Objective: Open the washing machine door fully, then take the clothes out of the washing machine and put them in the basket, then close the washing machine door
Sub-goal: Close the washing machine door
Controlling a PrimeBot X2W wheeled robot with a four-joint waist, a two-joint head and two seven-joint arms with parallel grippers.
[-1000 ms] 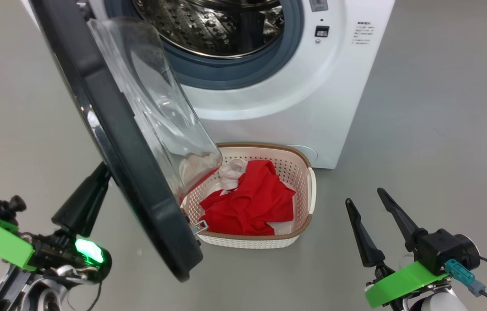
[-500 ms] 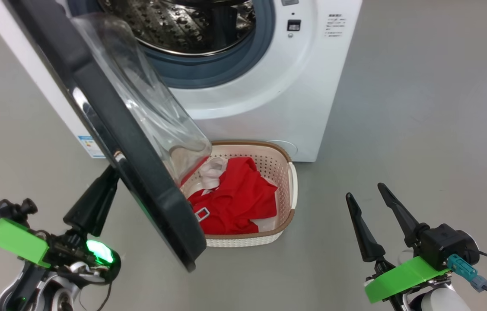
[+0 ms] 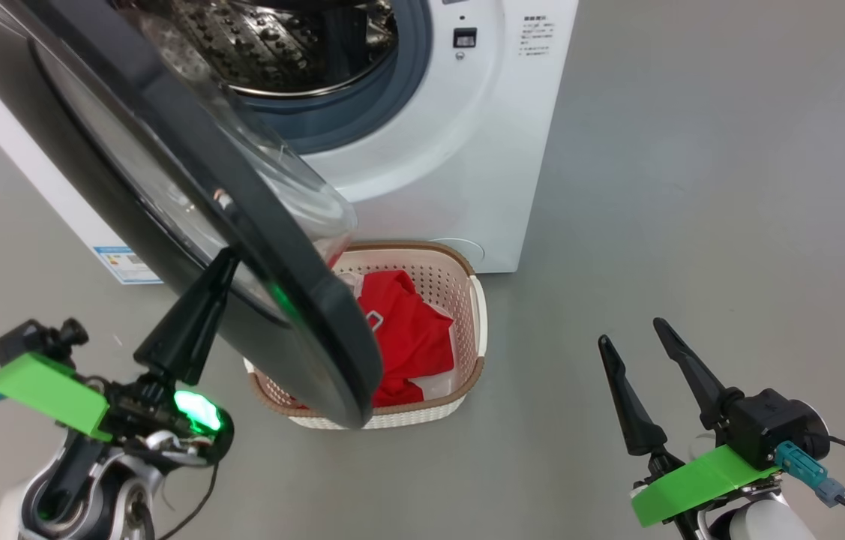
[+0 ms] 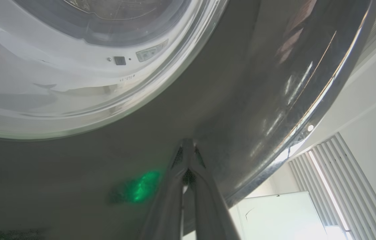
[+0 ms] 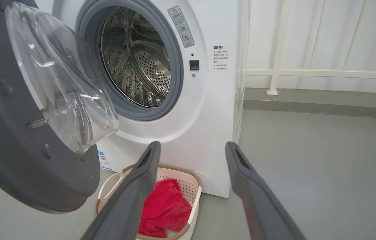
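Left tool (image 3: 225, 259), closed, against door (image 3: 317, 322)

Floor (image 3: 692, 187): smooth grey, matt, evenly lit.
Wall (image 5: 324, 40): white, behind the rail.
Rail (image 5: 308, 72): white horizontal bar on a white post (image 5: 276, 50).
Skirting (image 5: 308, 103): grey band where wall meets floor.
Slats (image 4: 351, 186): white, parallel, brightly lit, in the left wrist view.

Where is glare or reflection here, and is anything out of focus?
Head view: green glow reflects on the washing machine door. Left wrist view: bright streaks on its rim, left gripper blurred. Right wrist view: sharp, highlights on the glass.
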